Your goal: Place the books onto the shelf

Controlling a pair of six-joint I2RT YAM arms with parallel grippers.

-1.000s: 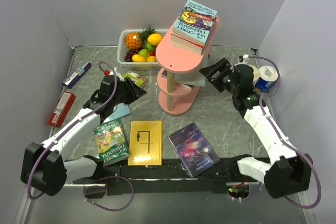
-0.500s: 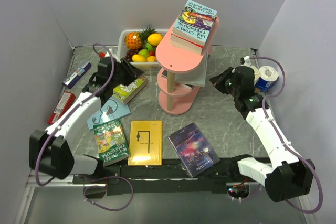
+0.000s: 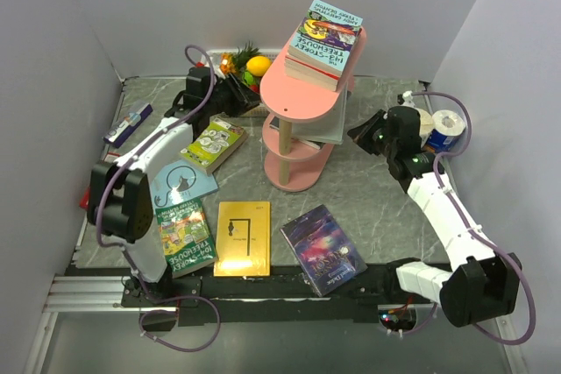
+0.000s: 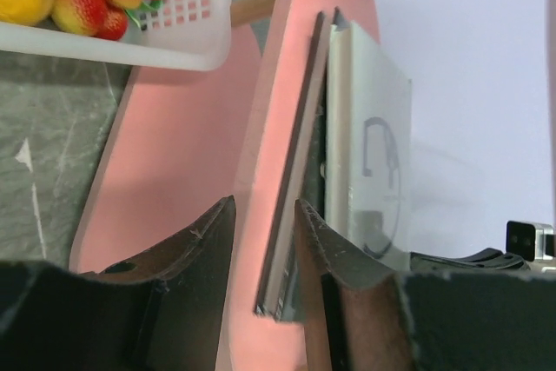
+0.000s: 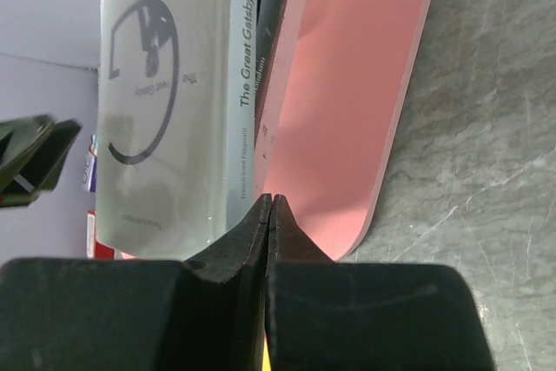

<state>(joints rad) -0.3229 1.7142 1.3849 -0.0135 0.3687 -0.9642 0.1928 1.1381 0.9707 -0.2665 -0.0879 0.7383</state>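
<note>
The pink shelf carries a stack of books on its top tier and a grey book on the middle tier. Several books lie on the table: a green-yellow one, light blue, green Treehouse, yellow and purple galaxy. My left gripper hangs by the fruit basket, left of the shelf; in its wrist view the left gripper is open and empty, facing the grey book. My right gripper is shut on nothing, right of that book.
A white fruit basket stands at the back, partly hidden by the left arm. A blue-white carton lies at the left wall. A tape roll and a small can sit at the right wall behind the right arm.
The left arm swung from the books on the table up to the back beside the basket. The right gripper shut and drew back slightly from the shelf.
</note>
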